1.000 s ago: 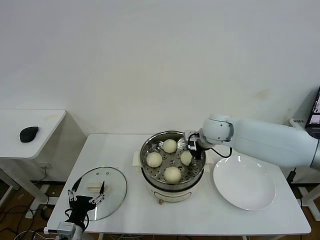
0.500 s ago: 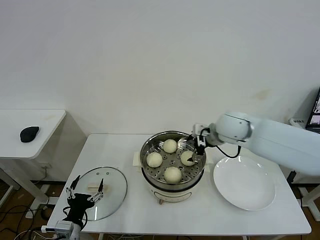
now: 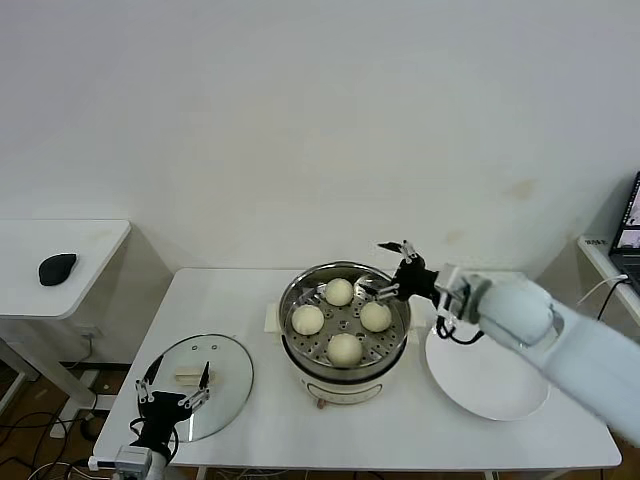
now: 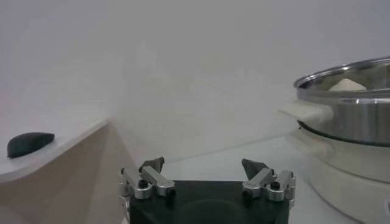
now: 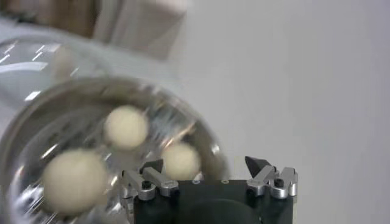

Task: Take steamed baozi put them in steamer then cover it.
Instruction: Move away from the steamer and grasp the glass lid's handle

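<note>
The white table carries everything. At its centre stands the steamer, all four steamed baozi on its perforated tray. At the steamer's three o'clock lies an empty white plate; at its eight o'clock the glass cover lies flat. Loading looks finished, so covering is the step in hand: the next move calls for a grasp on the cover's cream handle. The left gripper, jaws wide and empty, hangs over the cover. The right gripper, jaws spread and empty, sits at the rim's two o'clock. A second ago it reached inside the steamer beside a bun; it has since lifted clear.
</note>
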`<control>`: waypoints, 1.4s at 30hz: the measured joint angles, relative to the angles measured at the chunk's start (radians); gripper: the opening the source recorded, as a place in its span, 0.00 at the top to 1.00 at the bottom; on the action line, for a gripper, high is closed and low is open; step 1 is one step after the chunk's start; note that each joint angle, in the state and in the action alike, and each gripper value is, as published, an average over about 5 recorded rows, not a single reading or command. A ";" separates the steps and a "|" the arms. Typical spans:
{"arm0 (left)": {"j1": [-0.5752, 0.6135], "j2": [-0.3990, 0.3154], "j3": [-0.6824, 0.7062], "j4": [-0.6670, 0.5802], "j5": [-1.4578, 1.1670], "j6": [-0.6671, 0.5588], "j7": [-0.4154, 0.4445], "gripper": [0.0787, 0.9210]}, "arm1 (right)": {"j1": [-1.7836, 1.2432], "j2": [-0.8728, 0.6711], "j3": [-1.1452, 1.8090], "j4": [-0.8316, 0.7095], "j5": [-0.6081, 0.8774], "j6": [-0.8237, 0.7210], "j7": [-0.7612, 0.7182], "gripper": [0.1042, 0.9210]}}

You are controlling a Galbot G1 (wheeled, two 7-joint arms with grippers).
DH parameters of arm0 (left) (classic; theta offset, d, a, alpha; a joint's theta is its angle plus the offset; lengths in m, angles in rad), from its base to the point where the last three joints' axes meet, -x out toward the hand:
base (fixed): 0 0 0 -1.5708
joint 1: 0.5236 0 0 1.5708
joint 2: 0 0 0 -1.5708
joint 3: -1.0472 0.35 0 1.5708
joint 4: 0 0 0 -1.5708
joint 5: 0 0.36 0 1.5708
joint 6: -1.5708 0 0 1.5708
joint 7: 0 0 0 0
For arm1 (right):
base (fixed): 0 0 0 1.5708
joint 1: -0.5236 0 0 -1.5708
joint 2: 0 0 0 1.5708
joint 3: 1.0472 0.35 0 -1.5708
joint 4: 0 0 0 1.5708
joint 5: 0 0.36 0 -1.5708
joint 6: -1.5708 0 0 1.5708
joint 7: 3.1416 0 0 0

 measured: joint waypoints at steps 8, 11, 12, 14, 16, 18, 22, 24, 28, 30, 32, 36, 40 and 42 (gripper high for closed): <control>-0.013 0.000 0.001 0.025 0.067 -0.014 -0.031 0.12 | -0.489 0.289 0.513 0.025 -0.190 0.193 -0.012 0.12; -0.019 0.008 -0.005 0.047 0.141 -0.026 -0.050 0.12 | -0.638 0.403 0.678 0.040 -0.241 0.237 -0.017 0.12; -0.020 0.012 -0.007 0.056 0.174 -0.032 -0.057 0.12 | -0.683 0.438 0.729 0.044 -0.254 0.249 -0.017 0.12; -0.020 0.021 -0.012 0.077 0.253 -0.048 -0.070 0.12 | -0.764 0.502 0.820 0.052 -0.274 0.268 -0.013 0.12; -0.017 0.034 -0.019 0.100 0.344 -0.069 -0.084 0.12 | -0.833 0.557 0.901 0.056 -0.289 0.283 -0.005 0.12; -0.012 0.049 -0.027 0.124 0.444 -0.094 -0.100 0.12 | -0.883 0.603 0.971 0.057 -0.301 0.294 0.010 0.12; -0.008 0.086 -0.039 0.179 0.648 -0.150 -0.135 0.12 | -0.939 0.678 1.084 0.056 -0.318 0.316 0.047 0.12; -0.013 0.106 -0.039 0.212 0.737 -0.175 -0.151 0.12 | -0.958 0.708 1.125 0.056 -0.321 0.322 0.066 0.12; -0.037 0.140 -0.031 0.284 0.882 -0.213 -0.171 0.12 | -0.992 0.758 1.188 0.067 -0.321 0.326 0.099 0.12; -0.053 0.152 -0.024 0.319 0.936 -0.226 -0.176 0.12 | -1.006 0.777 1.214 0.076 -0.321 0.326 0.111 0.12; -0.071 0.162 -0.018 0.350 0.979 -0.236 -0.178 0.12 | -1.019 0.796 1.237 0.084 -0.321 0.329 0.121 0.12; -0.108 0.178 -0.008 0.395 1.040 -0.252 -0.182 0.12 | -1.042 0.828 1.272 0.095 -0.322 0.337 0.134 0.12; -0.140 0.189 -0.001 0.426 1.081 -0.263 -0.185 0.12 | -1.056 0.850 1.293 0.098 -0.322 0.342 0.144 0.12; -0.155 0.194 0.002 0.441 1.096 -0.267 -0.185 0.12 | -1.061 0.860 1.299 0.099 -0.322 0.342 0.147 0.12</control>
